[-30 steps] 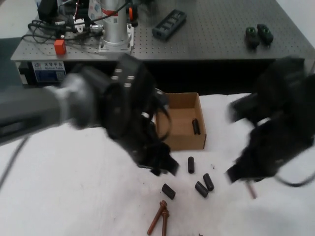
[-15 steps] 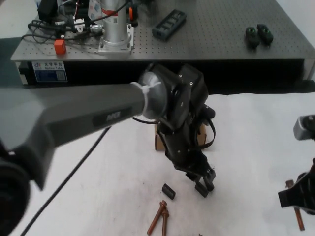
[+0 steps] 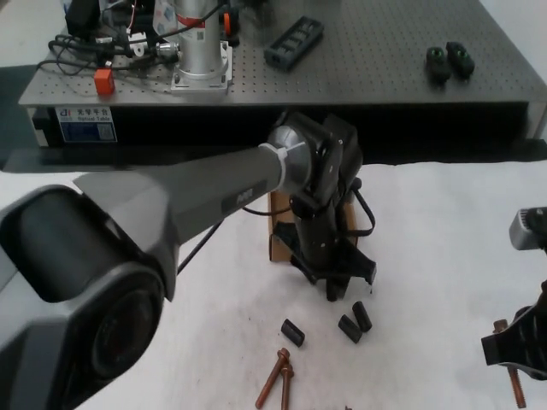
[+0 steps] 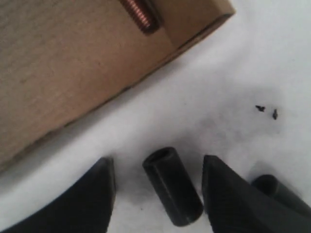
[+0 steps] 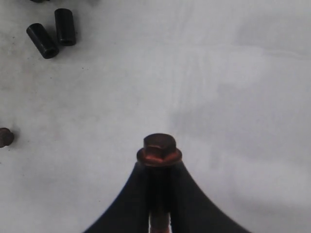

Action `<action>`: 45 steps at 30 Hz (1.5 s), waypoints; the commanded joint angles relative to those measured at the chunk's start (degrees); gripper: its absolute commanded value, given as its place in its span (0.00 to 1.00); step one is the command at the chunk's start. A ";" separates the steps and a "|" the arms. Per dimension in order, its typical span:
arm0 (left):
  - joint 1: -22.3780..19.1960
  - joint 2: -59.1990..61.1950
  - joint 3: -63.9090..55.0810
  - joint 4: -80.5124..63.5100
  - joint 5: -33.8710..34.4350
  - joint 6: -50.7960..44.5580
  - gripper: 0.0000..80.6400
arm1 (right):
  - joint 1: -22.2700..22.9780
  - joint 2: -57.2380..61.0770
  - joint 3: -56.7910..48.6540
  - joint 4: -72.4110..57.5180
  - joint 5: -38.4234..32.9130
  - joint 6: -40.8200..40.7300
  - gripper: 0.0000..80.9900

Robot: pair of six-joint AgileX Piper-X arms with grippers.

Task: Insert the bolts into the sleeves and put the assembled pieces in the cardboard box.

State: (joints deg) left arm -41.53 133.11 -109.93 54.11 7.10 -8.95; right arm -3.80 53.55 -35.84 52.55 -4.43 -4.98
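The high camera sits raised behind both arms and faces forward and down over the white cloth-covered bench (image 3: 444, 222), toward the grey perforated metal table (image 3: 385, 51) at 12 o'clock. The left wrist camera looks along the left gripper (image 4: 158, 162) from very close to the cloth. It takes in two black cylindrical sleeves (image 4: 172, 187) and a wall of the brown cardboard box (image 4: 73, 73), which the high view shares near its centre (image 3: 279, 246). The right wrist camera looks down past the right gripper (image 5: 159, 170) from farther above the cloth. Its pair of black sleeves (image 5: 64, 26) appears in the high view at 5 o'clock from the box (image 3: 361, 316).
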 commanded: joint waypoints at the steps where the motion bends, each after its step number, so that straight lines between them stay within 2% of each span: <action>1: -0.04 1.12 -1.45 1.81 -0.03 -1.54 0.48 | -0.21 -0.57 -0.19 -0.13 -0.70 0.24 0.03; 4: -0.04 1.50 -1.44 2.99 0.82 -1.53 0.33 | -0.21 -0.57 -0.19 -0.13 -0.70 1.24 0.03; 9: -0.04 1.51 -1.44 3.85 4.29 -1.31 0.00 | -0.21 -0.57 -0.19 -0.13 -0.70 1.53 0.03; 16: -0.04 0.08 -1.44 5.52 4.28 1.77 0.01 | -0.21 -0.57 -0.19 -0.88 -2.61 1.66 0.03; 21: 0.40 -8.14 1.20 4.34 4.28 4.31 0.01 | -0.21 -0.57 -0.19 -9.63 -14.17 7.58 0.03; 24: 0.50 -17.66 9.04 -2.25 4.28 4.69 0.01 | -0.03 -0.57 -0.19 -17.76 -21.28 13.93 0.03; 27: 0.67 -28.04 22.53 -11.96 4.28 4.64 0.01 | -0.03 -0.45 -0.19 -27.70 -26.71 21.13 0.03; 29: 0.69 -35.26 32.70 -20.81 7.65 4.13 0.01 | 0.47 -0.45 -0.19 -35.63 -29.29 25.86 0.03; 35: 0.69 -50.92 55.83 -52.36 24.99 -1.53 0.01 | 8.55 0.67 -0.19 -60.87 -29.58 38.32 0.03; 39: 0.69 -56.47 63.19 -64.04 25.72 -5.82 0.01 | 12.86 1.90 -0.35 -66.38 -27.29 41.01 0.03; 45: 0.69 -58.83 64.70 -66.01 26.64 -6.61 0.01 | 15.32 1.89 -0.35 -65.24 -25.31 39.79 0.03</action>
State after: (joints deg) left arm -40.83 74.96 -45.34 -10.07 32.90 -14.79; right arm 10.18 55.40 -35.84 -11.52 -30.64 35.16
